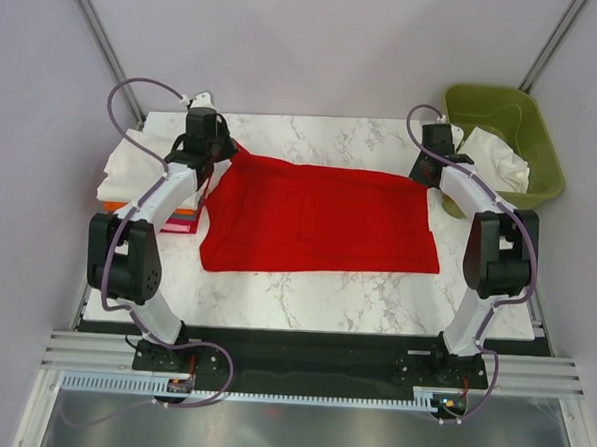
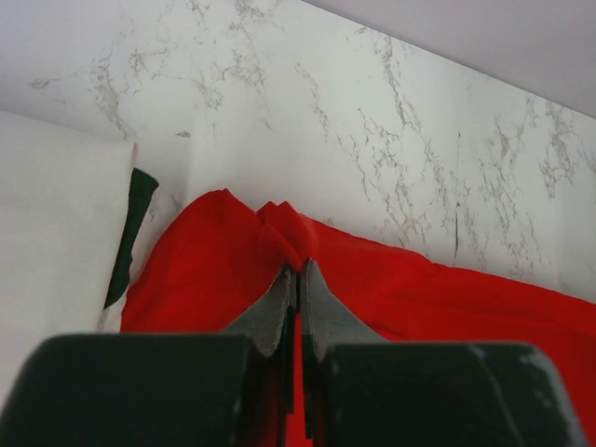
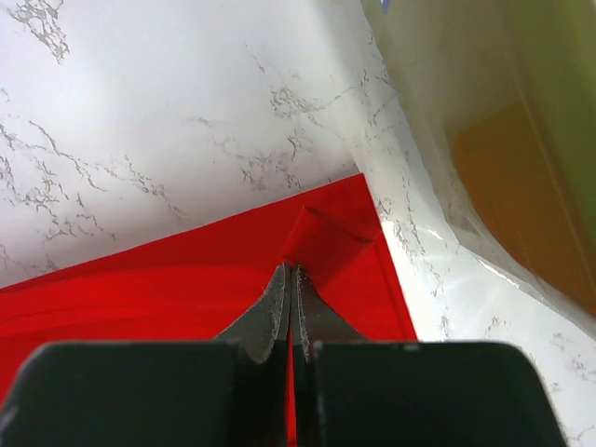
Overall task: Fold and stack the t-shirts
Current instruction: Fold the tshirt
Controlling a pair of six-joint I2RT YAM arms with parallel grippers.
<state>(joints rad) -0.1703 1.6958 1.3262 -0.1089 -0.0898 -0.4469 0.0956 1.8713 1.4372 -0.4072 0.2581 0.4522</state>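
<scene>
A red t-shirt lies spread across the marble table. My left gripper is shut on its far left corner; the left wrist view shows the jaws pinching a bunched fold of red cloth. My right gripper is shut on the far right corner; the right wrist view shows the jaws closed on a folded-over red tip. A stack of folded shirts with a white one on top sits at the left edge, and also shows in the left wrist view.
A green bin holding white cloth stands on the table's far right corner, close to the right arm. The table's far edge runs just beyond both grippers.
</scene>
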